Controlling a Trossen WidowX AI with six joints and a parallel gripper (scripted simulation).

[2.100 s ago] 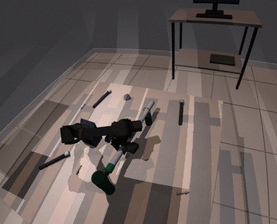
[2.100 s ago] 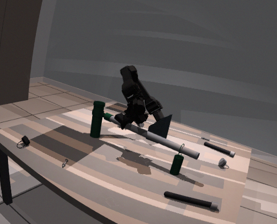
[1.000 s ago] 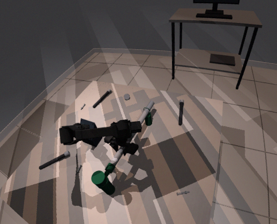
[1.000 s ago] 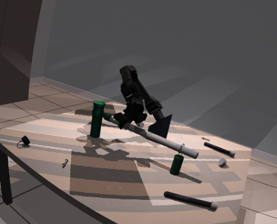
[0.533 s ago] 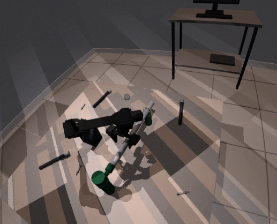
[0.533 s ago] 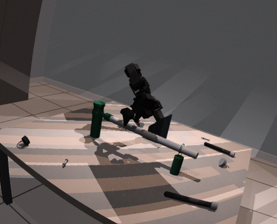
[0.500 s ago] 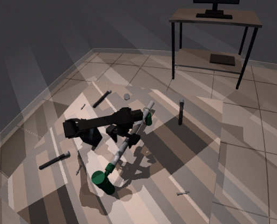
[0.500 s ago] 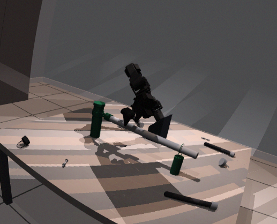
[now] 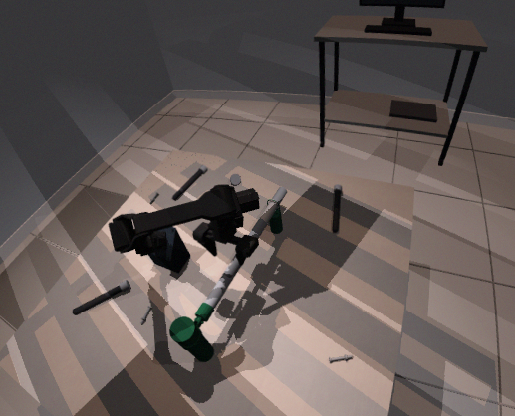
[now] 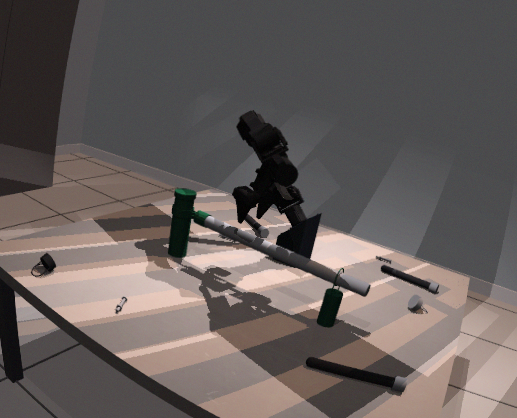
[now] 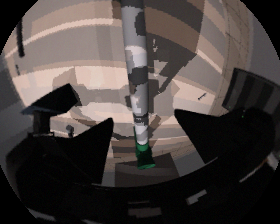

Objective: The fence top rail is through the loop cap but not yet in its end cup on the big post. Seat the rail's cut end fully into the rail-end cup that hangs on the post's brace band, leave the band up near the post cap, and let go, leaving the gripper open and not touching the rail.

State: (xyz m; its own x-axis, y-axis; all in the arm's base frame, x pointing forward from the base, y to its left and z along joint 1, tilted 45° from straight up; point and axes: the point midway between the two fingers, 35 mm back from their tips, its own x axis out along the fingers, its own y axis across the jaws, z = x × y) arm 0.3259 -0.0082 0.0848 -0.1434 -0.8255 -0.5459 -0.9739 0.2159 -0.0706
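No readable text, label, brand, number or sign anywhere in three views. Monitor (image 9: pixel 401 3) at far right: only lower edge in view, no lettering legible. Dark flat box (image 9: pixel 413 110) on shelf below: no legible marking.

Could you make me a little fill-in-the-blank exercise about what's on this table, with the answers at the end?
The big post is coloured ____. The rail passes through a ____ on the small post. The robot's hand is ____, holding nothing.

Missing words: green; loop; open
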